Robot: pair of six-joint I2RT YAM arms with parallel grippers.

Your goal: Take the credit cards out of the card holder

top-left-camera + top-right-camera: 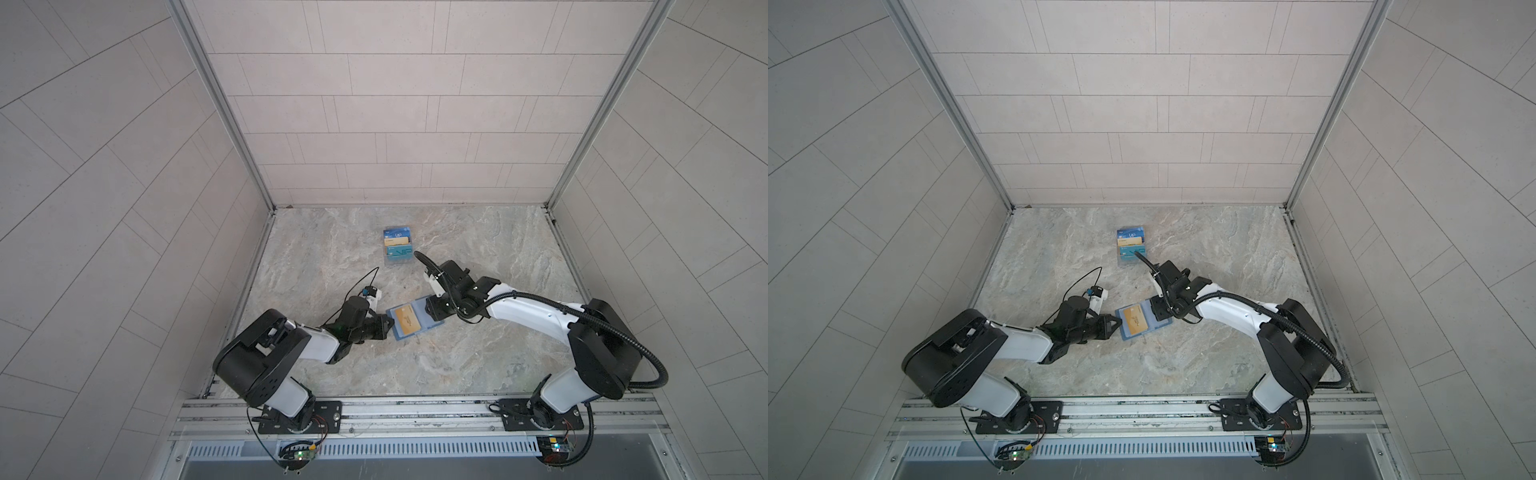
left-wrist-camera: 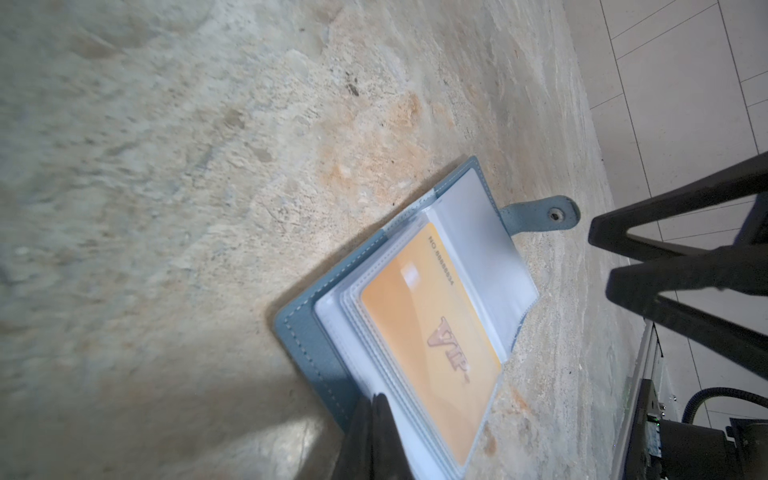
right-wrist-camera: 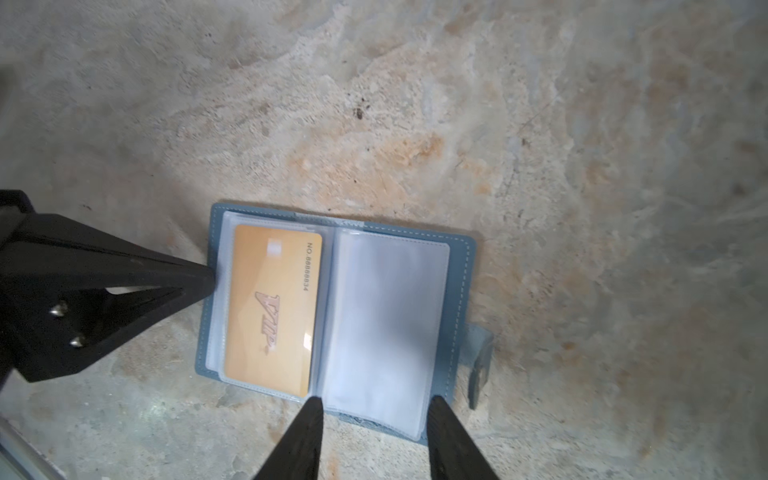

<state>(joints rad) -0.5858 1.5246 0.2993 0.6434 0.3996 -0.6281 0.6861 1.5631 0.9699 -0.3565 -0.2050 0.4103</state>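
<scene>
We see the card holder (image 3: 386, 316) lying open on the worktop (image 3: 415, 104), gold card (image 3: 272, 311) in its sleeve. Left claw (image 3: 205, 276) clenched, tip against its edge; right claw (image 3: 375, 401) released, astride the empty page.

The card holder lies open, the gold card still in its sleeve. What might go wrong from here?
The gold VIP card sits inside a clear sleeve, but the open right gripper may pinch the empty page instead and drag the card holder. The shut left gripper touches only its edge and may slip.

In both top views the right pincer (image 1: 433, 312) hides the 3 o'clock side of the card holder (image 1: 422, 328).
</scene>
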